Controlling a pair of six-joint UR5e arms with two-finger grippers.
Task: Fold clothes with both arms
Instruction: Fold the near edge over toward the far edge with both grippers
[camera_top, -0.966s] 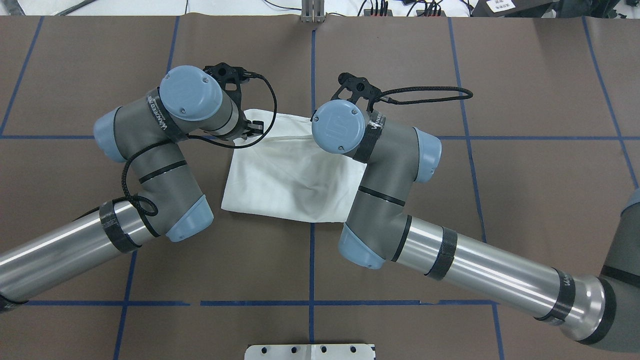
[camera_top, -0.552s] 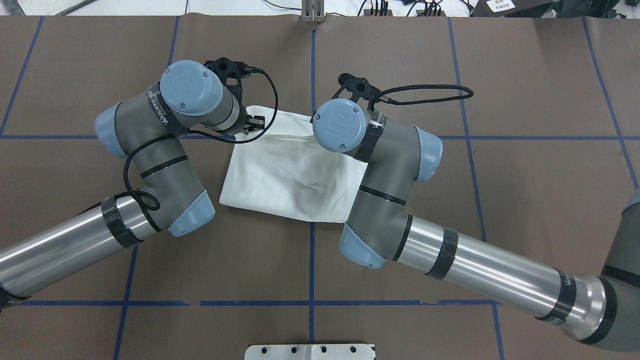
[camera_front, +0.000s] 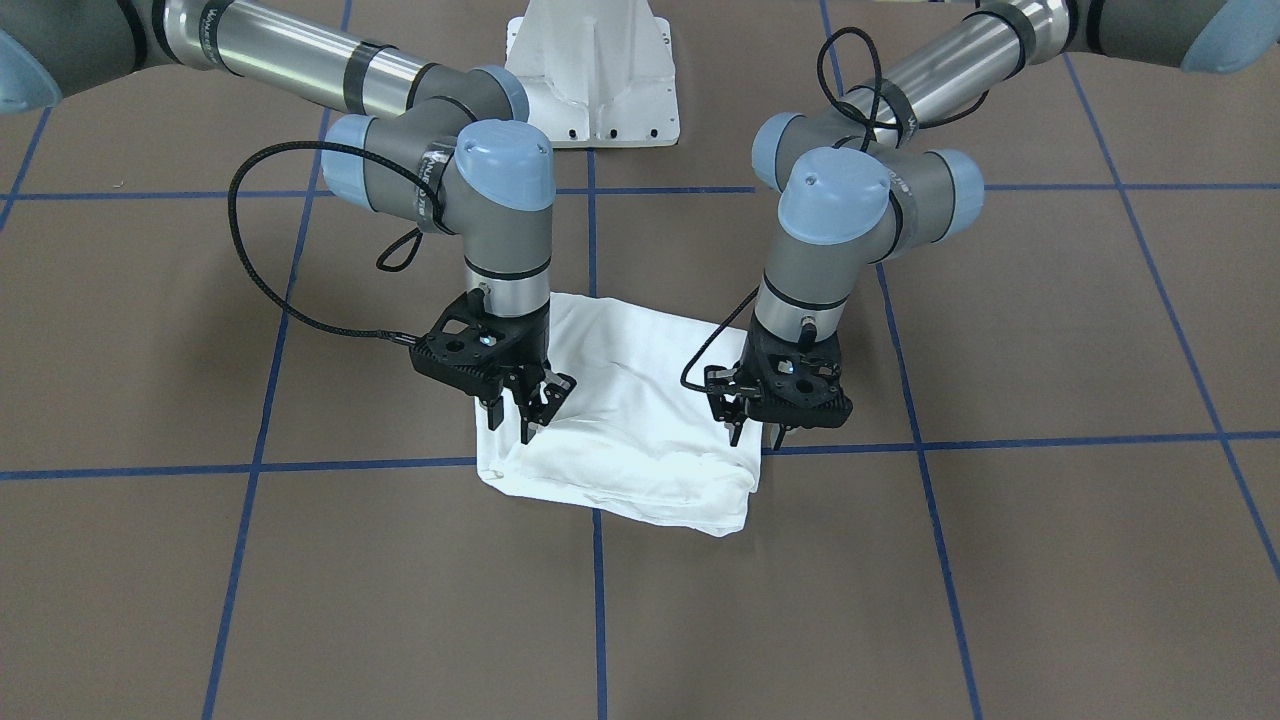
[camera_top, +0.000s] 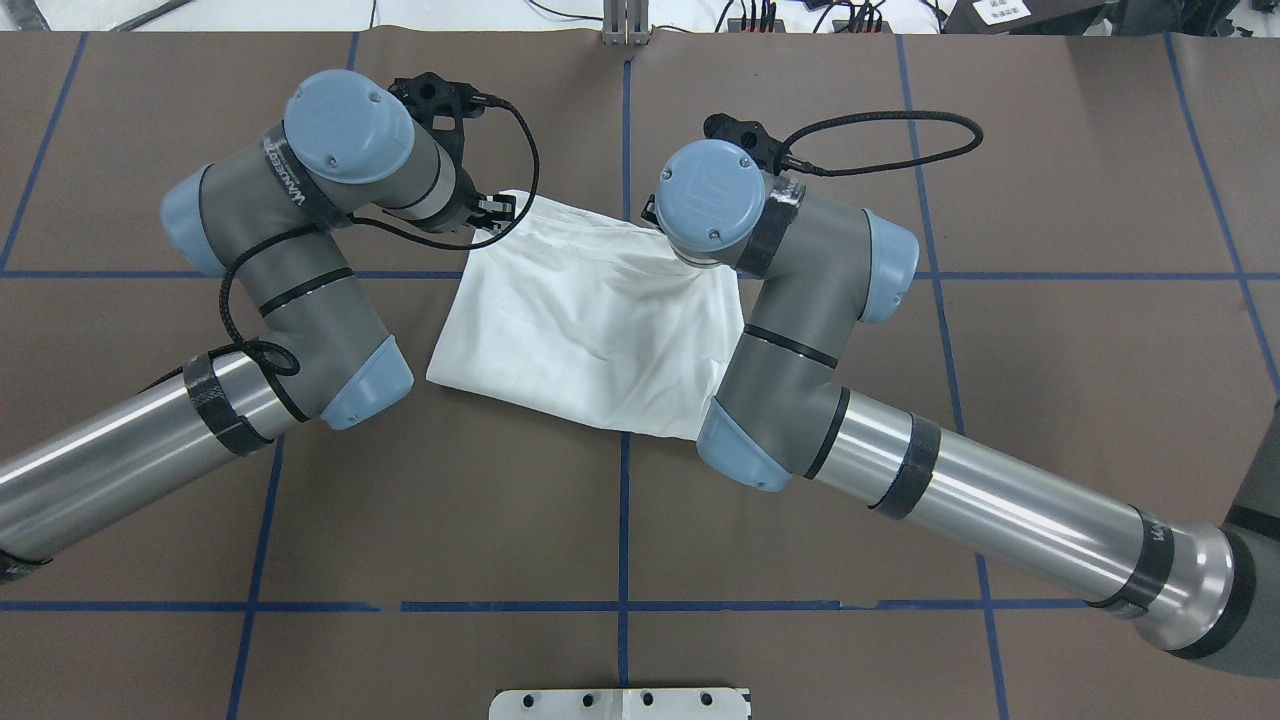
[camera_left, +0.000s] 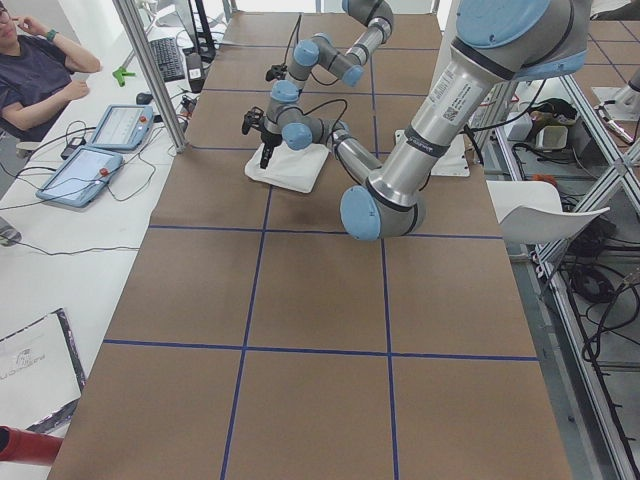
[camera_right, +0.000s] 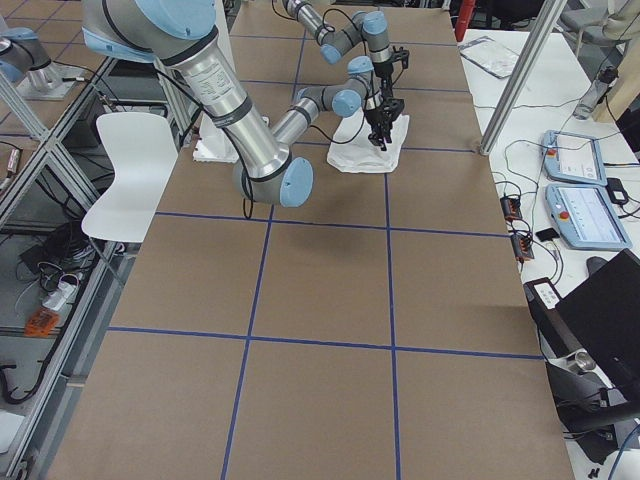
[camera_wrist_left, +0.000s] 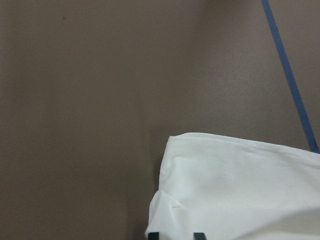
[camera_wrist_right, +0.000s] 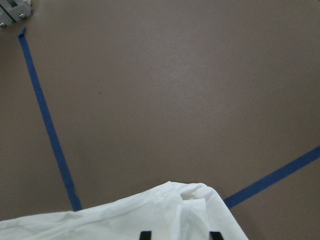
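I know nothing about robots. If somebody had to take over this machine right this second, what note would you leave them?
Left hand: open, holding nothing, at one corner of the shirt's edge farthest from the robot.
Right hand: open, holding nothing, at the other corner of that edge.
T-shirt: lies on the table as a compact, slightly wrinkled rectangle, with no sleeves showing.
Done: the folding looks largely finished.
Left: probably pull both arms clear; perhaps smooth it or fold once more.
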